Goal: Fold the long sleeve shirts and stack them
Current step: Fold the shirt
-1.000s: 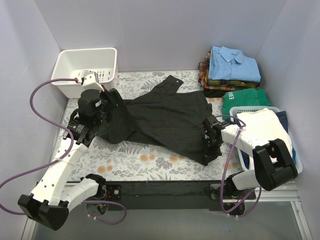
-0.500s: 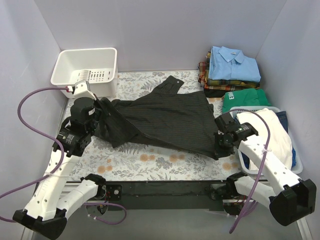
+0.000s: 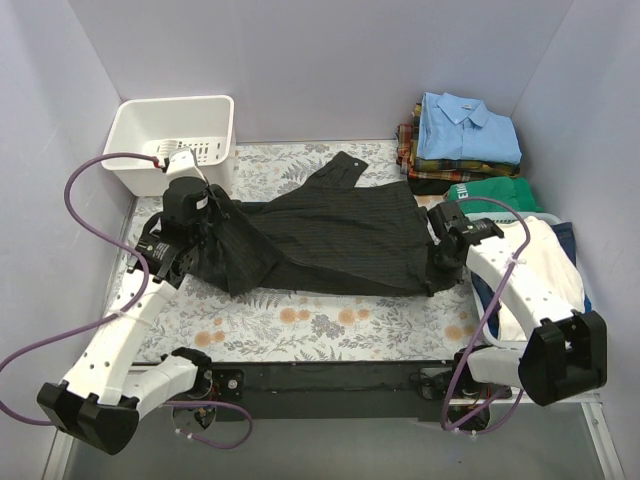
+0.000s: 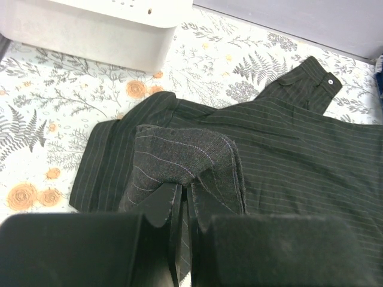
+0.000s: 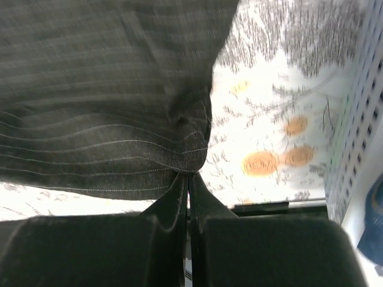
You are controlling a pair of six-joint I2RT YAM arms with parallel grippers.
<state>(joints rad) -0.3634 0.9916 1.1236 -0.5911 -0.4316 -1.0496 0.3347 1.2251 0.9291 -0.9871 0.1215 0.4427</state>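
There's the black pinstriped shirt [image 3: 340, 240], stretched across the floral desk [image 3: 300, 320] with one cuff pointing to the back. The left arm [image 3: 120, 335] reaches in high, its jaws clamped on the shirt's left edge. The right arm [image 3: 515, 290] bends in too, its jaws pinching the right hem. Since a second ago the right arm has swung outward, and the cloth's near edge now runs straighter.

The left arm [image 3: 118, 335] stretches forward from its base while the right arm [image 3: 515, 285] doubles back at the elbow and reaches inward, the left gripper [image 4: 184, 191] and right gripper [image 5: 188, 179] both pinched tight, jaws almost meeting.
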